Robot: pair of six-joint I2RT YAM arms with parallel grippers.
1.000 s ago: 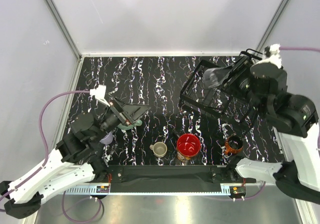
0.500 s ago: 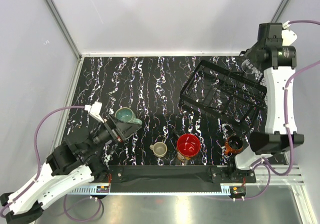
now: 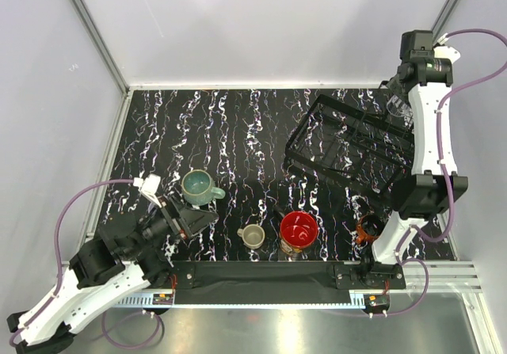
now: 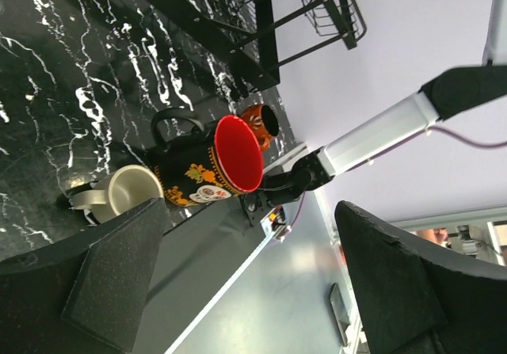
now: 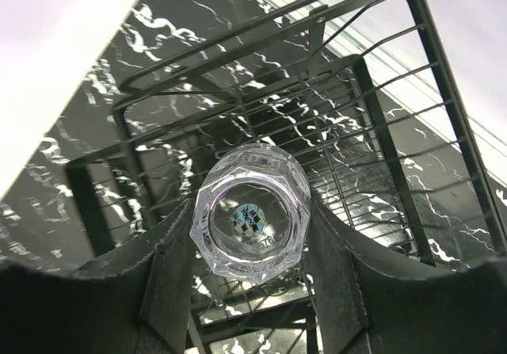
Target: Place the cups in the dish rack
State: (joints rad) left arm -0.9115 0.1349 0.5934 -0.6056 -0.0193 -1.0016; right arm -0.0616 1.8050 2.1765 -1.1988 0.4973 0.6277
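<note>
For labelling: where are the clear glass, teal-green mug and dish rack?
clear glass (image 5: 251, 221), right wrist view, centre of its round end.
teal-green mug (image 3: 196, 184), top external view, inside its bowl.
dish rack (image 3: 348, 144), top external view, its wire floor.

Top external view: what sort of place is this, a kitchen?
Likely a lab test cell, not a kitchen: plain white panels on aluminium posts enclose a black marbled table.
</note>
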